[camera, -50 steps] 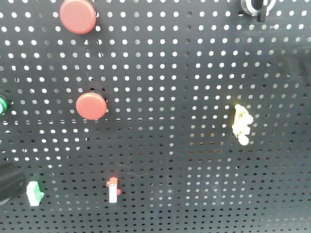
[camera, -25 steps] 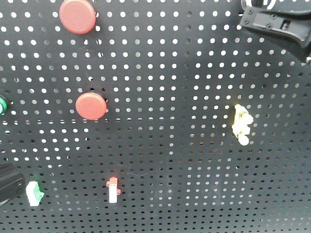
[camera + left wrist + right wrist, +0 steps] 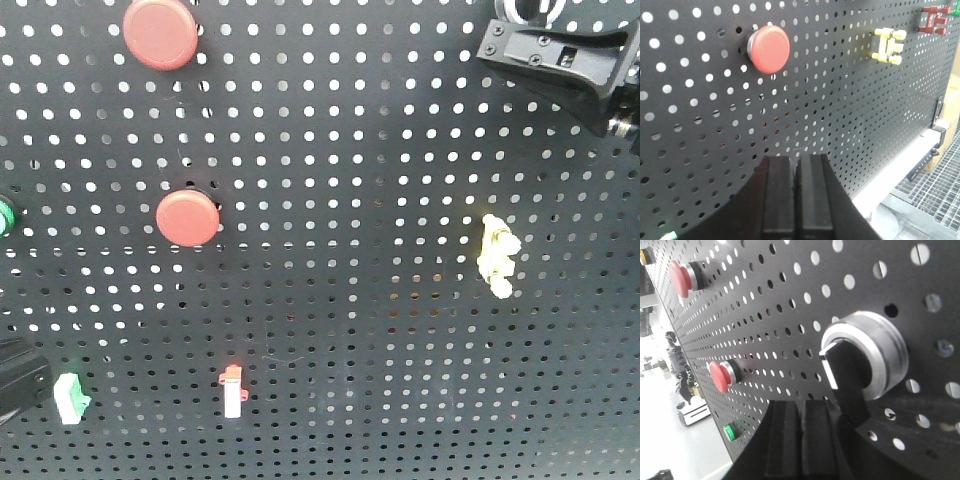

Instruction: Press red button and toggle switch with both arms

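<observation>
Two red buttons (image 3: 187,218) (image 3: 160,33) sit on the black pegboard (image 3: 340,180). The left wrist view faces one red button (image 3: 769,49). My left gripper (image 3: 796,159) is shut on nothing, below that button and short of the board; in the front view only its edge (image 3: 15,385) shows at the lower left. The toggle switch (image 3: 865,357), a black lever in a silver ring, is at the board's top right (image 3: 530,10). My right gripper (image 3: 801,405) is shut and empty, just beside the lever's lower end, and shows in the front view (image 3: 560,55) right under the switch.
The board also carries a yellow clip (image 3: 497,257), a small red-and-white switch (image 3: 232,390), a green-and-white part (image 3: 70,398), a green button (image 3: 3,215) at the left edge and a red clip (image 3: 934,20). Beyond its right end are a white rail (image 3: 900,165) and a metal grate floor (image 3: 935,190).
My right gripper came into the front view at the top right and has moved up-left under the switch. The left gripper has shifted slightly at the lower left.
</observation>
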Controlling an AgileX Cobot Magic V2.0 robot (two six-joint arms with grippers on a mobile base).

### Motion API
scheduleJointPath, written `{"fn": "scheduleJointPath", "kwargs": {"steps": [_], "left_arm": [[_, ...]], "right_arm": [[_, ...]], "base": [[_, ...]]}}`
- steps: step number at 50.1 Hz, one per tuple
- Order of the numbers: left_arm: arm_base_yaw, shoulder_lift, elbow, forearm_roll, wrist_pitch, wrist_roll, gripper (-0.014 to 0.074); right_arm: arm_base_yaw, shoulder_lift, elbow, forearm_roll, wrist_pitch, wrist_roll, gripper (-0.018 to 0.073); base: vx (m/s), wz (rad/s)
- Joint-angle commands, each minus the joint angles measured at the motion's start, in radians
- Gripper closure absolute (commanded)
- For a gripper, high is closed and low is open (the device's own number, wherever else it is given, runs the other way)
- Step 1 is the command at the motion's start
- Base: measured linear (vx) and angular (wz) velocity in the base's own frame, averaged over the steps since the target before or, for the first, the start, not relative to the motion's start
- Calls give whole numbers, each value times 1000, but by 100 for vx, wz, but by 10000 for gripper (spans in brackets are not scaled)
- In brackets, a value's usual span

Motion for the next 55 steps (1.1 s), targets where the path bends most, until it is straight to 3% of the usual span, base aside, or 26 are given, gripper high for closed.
{"fn": "scheduleJointPath", "kwargs": {"steps": [1, 26, 32, 41, 48, 55], "left_arm": [[1, 3, -25, -37, -54, -9, 594], [1, 3, -25, -37, -54, -9, 594], [1, 2, -25, -35, -57, -9, 594], [1, 2, -23, -8, -46, -10, 594], [1, 1, 18, 37, -43, -16, 594], [1, -4, 110, 115, -60, -77, 594]], "right_arm": [[-4, -11, -28, 60, -86, -20, 562], [-5, -39, -28, -24, -319, -83, 562], [-5, -58, -28, -39, -311, -82, 562], [-5, -109, 10, -200, -275, -56, 562], [-5, -199, 133, -321, -361, -57, 562], [-5, -346, 316, -414, -470, -105, 562]], "base": [[0, 0], [0, 0], [0, 0], [0, 0], [0, 0], [0, 0]]}}
